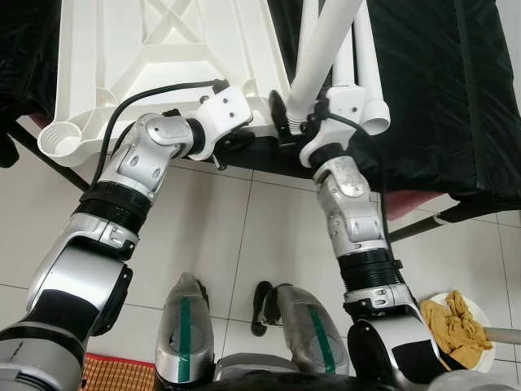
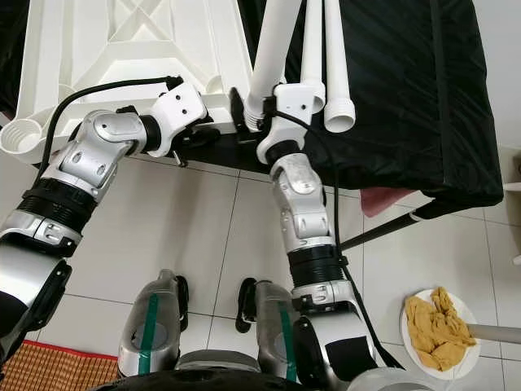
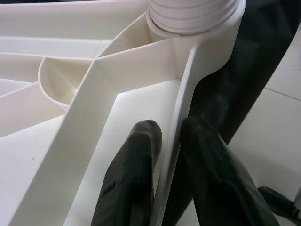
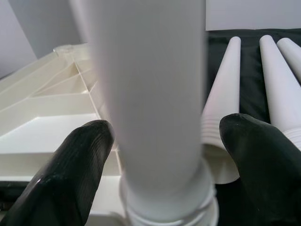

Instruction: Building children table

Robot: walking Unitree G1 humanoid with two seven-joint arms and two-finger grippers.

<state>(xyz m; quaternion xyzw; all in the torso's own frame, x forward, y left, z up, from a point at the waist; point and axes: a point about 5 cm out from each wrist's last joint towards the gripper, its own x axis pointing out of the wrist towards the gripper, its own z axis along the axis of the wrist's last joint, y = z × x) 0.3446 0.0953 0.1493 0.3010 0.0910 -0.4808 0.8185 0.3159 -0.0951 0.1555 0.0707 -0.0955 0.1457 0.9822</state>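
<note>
Left eye view is showing you the white tabletop (image 1: 155, 49) lying upside down on the black-draped counter (image 1: 456, 98), its ribbed underside facing up and an open corner socket (image 1: 57, 140) sitting at about 9 o'clock in the frame. Your left gripper (image 3: 167, 155) is reaching to the tabletop's near edge, and in the left wrist view its two black fingers (image 3: 134, 179) are sitting close together, clamped on the thin outer rim wall, one inside it and one outside. Just beyond them a threaded leg end is standing in a corner socket.

Your right gripper (image 4: 160, 155) is working at the tabletop's near corner, around 12 o'clock from the robot's body. It is embracing a white table leg (image 1: 321, 49) that is rising out of that corner socket and leaning toward 1 o'clock. In the right wrist view its fingers (image 4: 75, 165) are standing apart on either side of the leg; you cannot tell whether they are touching it.

Spare legs (image 2: 334, 65) are lying on the black cloth just beside it. A plate of tan cloth (image 2: 435, 326) is resting on the tiled floor (image 1: 244, 236) at 4 o'clock.
</note>
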